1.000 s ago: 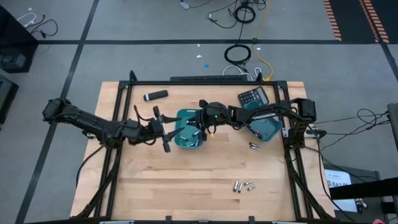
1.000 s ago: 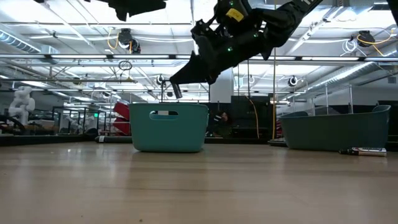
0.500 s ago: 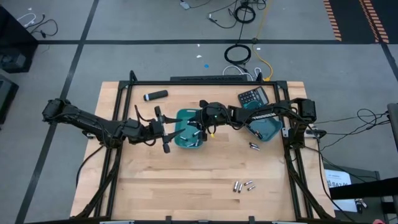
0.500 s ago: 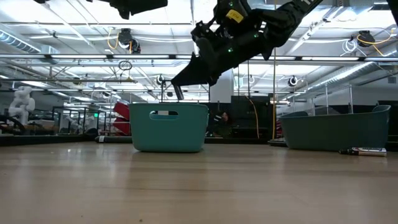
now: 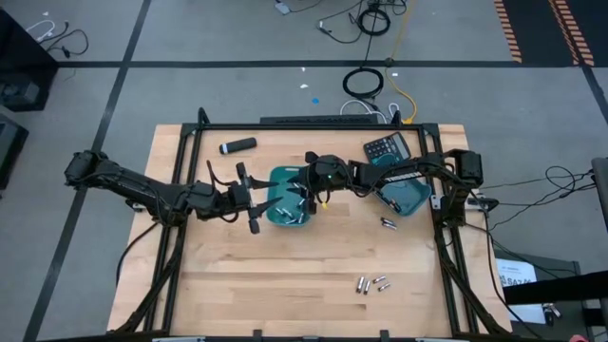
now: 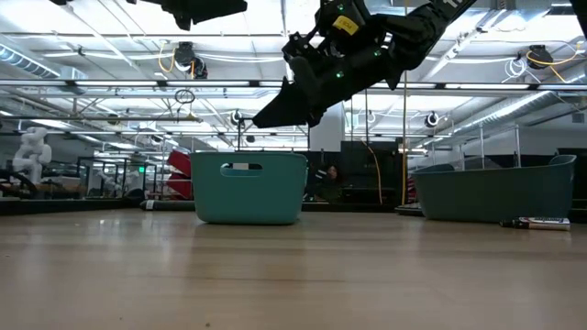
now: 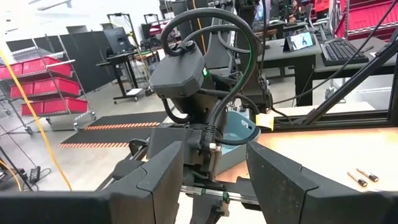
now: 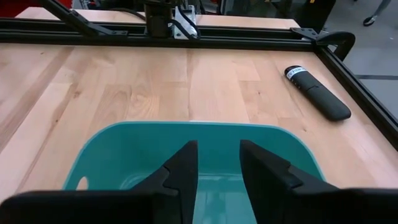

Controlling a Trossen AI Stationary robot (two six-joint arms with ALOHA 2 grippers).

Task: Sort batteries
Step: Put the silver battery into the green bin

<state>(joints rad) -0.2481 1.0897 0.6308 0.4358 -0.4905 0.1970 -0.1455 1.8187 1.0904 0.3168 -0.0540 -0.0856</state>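
Observation:
Two teal bins stand on the table: the left bin (image 5: pixel 281 179) (image 6: pixel 249 188) (image 8: pixel 124 149) near the middle and the right bin (image 5: pixel 408 199) at the right side. Several batteries (image 5: pixel 292 213) lie in the left bin. My right gripper (image 5: pixel 307 197) (image 8: pixel 217 168) hangs open over that bin with nothing between its fingers. My left gripper (image 5: pixel 254 201) (image 7: pixel 214 180) is open and level just beyond the bin's left wall, pointing at the right arm's wrist. More batteries lie on the table, beside the right bin (image 5: pixel 388 224) (image 7: pixel 362 177) and near the front edge (image 5: pixel 371 283).
A black cylinder with a white tip (image 5: pixel 237 145) (image 8: pixel 317 93) lies at the far left. A dark calculator (image 5: pixel 387 147) sits at the far right behind the right bin. A black frame (image 5: pixel 313 126) rims the table. Bare wood spreads over the near half.
My right gripper held a small battery at its fingertips above the left bin and has let it go. The battery has dropped from the fingers into the bin. Both arms have stayed in place.

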